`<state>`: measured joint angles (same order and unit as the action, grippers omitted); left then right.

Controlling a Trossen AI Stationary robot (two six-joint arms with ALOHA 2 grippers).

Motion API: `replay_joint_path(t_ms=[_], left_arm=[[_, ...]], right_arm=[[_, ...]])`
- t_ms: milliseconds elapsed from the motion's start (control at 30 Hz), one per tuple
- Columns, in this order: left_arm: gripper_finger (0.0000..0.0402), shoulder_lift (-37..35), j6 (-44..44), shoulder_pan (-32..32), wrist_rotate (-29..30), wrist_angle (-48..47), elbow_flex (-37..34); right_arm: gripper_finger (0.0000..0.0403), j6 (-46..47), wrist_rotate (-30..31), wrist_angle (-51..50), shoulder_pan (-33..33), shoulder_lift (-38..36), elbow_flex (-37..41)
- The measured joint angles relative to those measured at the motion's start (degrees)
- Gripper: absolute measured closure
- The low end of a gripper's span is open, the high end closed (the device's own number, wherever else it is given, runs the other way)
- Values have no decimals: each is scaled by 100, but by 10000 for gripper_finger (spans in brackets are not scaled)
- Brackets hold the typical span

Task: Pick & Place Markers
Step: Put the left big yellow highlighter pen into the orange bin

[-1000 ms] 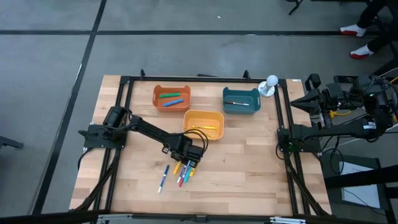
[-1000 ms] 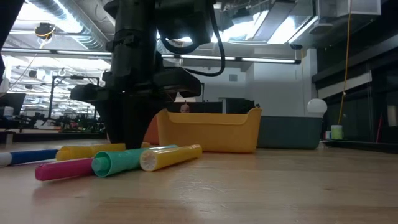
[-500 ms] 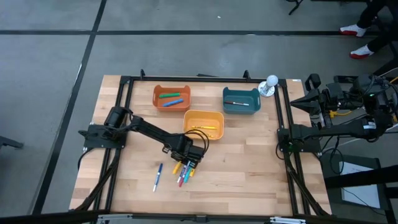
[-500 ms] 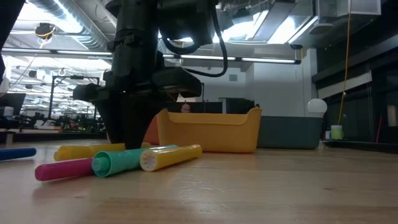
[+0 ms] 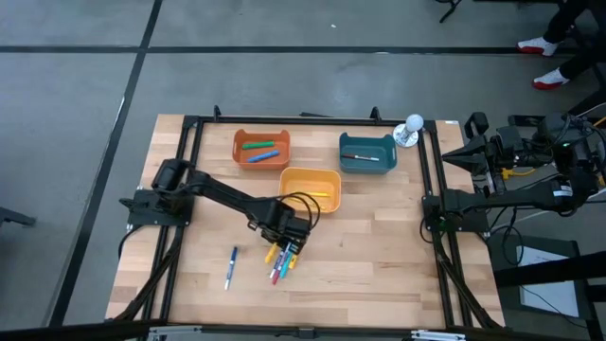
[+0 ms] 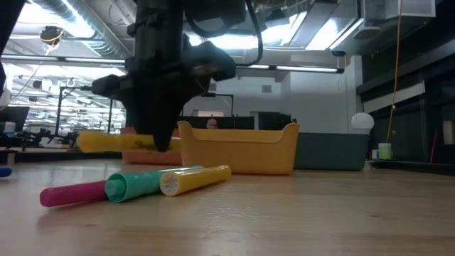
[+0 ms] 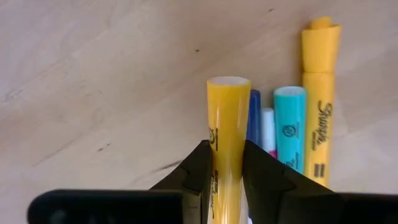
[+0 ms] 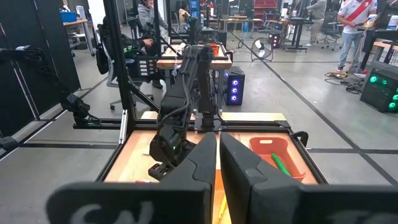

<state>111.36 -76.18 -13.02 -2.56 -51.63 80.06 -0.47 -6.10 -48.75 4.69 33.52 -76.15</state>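
Left arm: the left gripper (image 7: pixel 225 171) was clamped on a yellow plastic highlighter marker (image 7: pixel 227 130), its dark fingers (image 7: pixel 198 171) pinching the barrel partway along, and the low view showed the marker held level, clear of the light wooden tabletop (image 5: pixel 379 256).
Loose pile: directly beneath lay the remaining markers, among them a teal-capped marker (image 6: pixel 146 184), a second yellow marker (image 6: pixel 195 178) and a pink marker (image 6: pixel 71 193), touching one another; a blue pen-like marker (image 5: pixel 230 267) lay apart on the boards.
Slip risk: the smooth round barrel could have rotated or slid between the fingers during a fast swing, since much of its length stuck out forward.
Snag risk: a low carry could have clipped the pile and scattered it.
Nearest bin: the yellow rectangular plastic bin (image 5: pixel 310 188) stood just beyond the gripper; a release over its rim could have tipped the marker back onto the tabletop.
Farther bins: the orange plastic bin (image 5: pixel 261 149) and the teal plastic bin (image 5: pixel 367 152) already held markers; a colour mix-up was possible.
Right arm: the right gripper (image 8: pixel 218 158) waited off the tabletop's right side, fingers together and empty.
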Motion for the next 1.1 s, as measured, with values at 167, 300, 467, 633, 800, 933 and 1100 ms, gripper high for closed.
replay_joint_path(t_ms=[167, 300, 467, 633, 800, 933, 1100], left_arm=[[339, -171, 33, 4, -8, -19, 4], [339, -391, 104, 0, 2, 8, 4], [339, -758, 155, 0, 81, 19, 4], [339, -1185, 199, 0, 282, 82, 6], [339, -1639, 243, 0, 580, 126, 10], [339, -1989, 395, 10, 824, 305, 13], [339, -2300, 609, 99, 922, 515, 16]], right_arm=[[379, 2, 1, 0, -2, 0, 1], [379, 1, 0, 0, -2, -2, -1], [379, 1, 1, 0, -2, -1, -1], [379, 1, 0, 1, -1, -1, -1], [379, 0, 1, 0, -2, -1, 1], [379, 0, 1, 0, -2, 0, 1], [379, 2, -1, 0, -2, 0, 1]])
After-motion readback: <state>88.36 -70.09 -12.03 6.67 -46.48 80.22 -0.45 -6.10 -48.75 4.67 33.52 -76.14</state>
